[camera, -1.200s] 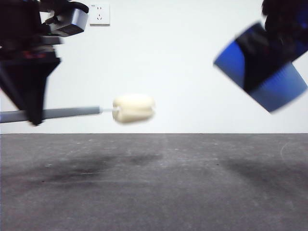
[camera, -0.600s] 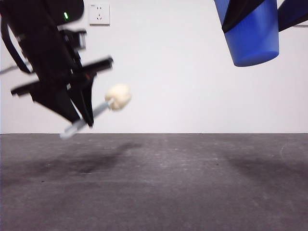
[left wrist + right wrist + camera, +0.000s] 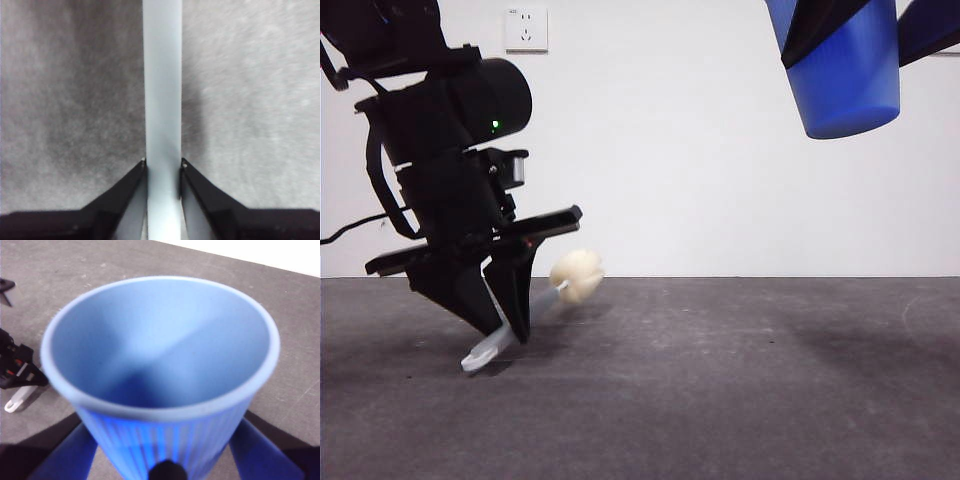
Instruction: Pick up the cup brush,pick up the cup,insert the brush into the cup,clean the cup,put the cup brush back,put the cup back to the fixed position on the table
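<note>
The cup brush [image 3: 525,310] hangs tilted low at the left, its cream sponge head [image 3: 576,276] raised and its white looped end [image 3: 480,356] at or just above the table [image 3: 720,380]. My left gripper [image 3: 510,325] is shut on the grey handle [image 3: 162,100], with a jaw pressed to each side in the left wrist view. High at the top right the blue ribbed cup [image 3: 845,75] is held base down in the air, and my right gripper [image 3: 165,460] is shut on it. The cup [image 3: 160,365] shows an empty inside.
A white wall socket [image 3: 526,28] sits on the back wall. In the right wrist view the left gripper [image 3: 12,370] and the brush's looped end [image 3: 17,400] show at the edge, low over the table [image 3: 150,260].
My left gripper has come down toward the table with the brush, now tilted handle-end down. The cup went from tilted to base down a second ago and has since stayed still.
</note>
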